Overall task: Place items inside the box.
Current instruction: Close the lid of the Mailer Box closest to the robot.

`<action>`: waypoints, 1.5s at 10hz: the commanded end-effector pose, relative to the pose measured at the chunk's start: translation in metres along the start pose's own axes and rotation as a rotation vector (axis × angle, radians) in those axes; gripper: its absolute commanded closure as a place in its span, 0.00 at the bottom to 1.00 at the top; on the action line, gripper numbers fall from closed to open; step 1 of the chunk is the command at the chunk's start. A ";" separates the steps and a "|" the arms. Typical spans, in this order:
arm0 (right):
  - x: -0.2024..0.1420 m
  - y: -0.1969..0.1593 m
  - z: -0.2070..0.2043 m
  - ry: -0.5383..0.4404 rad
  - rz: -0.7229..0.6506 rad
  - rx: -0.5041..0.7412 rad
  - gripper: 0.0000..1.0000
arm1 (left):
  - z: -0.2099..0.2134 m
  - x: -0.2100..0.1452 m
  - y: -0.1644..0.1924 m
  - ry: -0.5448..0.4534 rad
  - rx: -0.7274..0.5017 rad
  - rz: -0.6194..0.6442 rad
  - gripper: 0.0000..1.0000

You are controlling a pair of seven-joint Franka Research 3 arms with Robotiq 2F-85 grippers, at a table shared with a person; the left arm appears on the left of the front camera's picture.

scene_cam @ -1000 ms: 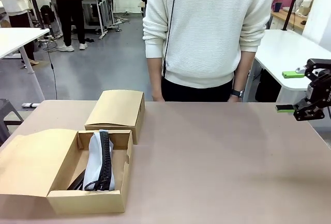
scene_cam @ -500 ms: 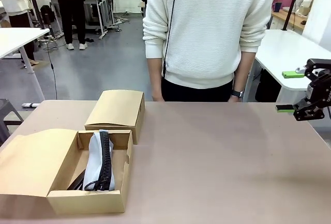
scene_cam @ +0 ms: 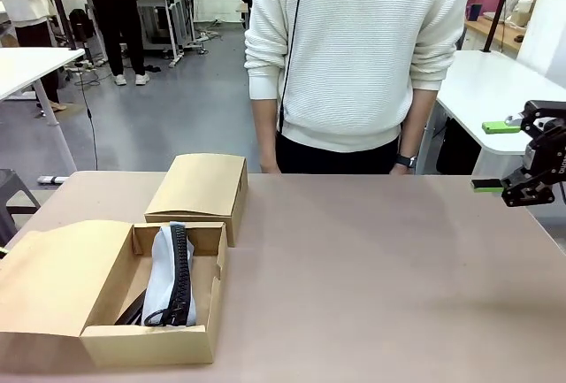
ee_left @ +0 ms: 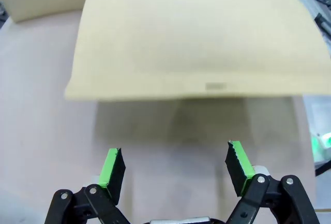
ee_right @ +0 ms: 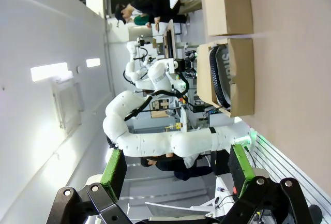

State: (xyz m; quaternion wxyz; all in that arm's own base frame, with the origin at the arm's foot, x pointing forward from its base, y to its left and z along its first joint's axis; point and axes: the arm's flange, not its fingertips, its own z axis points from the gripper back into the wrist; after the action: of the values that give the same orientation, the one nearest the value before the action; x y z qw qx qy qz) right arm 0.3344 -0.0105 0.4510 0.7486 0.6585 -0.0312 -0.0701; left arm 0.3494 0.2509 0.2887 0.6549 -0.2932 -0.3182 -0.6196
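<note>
The grey-blue zip pouch (scene_cam: 170,272) is seen from the front inside the open box (scene_cam: 150,344) on the bench (scene_cam: 380,286). Both the right claw (scene_cam: 495,157) and left claw (ee_left: 176,168) are released; the box flap (ee_left: 196,32) is seen at the left wrist.

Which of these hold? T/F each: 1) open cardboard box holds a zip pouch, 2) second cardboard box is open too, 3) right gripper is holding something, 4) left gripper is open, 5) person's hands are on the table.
1. The open brown cardboard box holds a grey-blue zip pouch. True.
2. The second brown cardboard box behind it is open. False: its lid is shut.
3. The right gripper is shut on an item. False: it is open and empty, at the table's right edge.
4. The left gripper is open, over bare table just short of the open box's cardboard lid flap. True.
5. The person in the white sweater rests both hands on the table. False: the arms hang down at the far edge.
</note>
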 end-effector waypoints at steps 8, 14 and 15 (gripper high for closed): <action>-0.001 0.005 0.003 0.007 -0.013 -0.004 0.00 | -0.007 0.030 -0.041 -0.513 -0.111 -0.142 0.03; -0.001 0.005 0.003 0.007 -0.013 -0.004 0.00 | -0.059 0.127 -0.058 -0.582 -0.201 -0.110 0.03; -0.001 0.005 0.003 0.007 -0.013 -0.004 0.00 | -0.069 0.141 -0.061 -0.619 -0.181 -0.119 0.03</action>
State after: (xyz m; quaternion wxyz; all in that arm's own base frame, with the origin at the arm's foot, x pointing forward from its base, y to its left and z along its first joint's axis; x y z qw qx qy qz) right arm 0.3343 -0.0106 0.4511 0.7487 0.6585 -0.0312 -0.0701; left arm 0.2989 0.1211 0.3484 0.4660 -0.5136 -0.4391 -0.5712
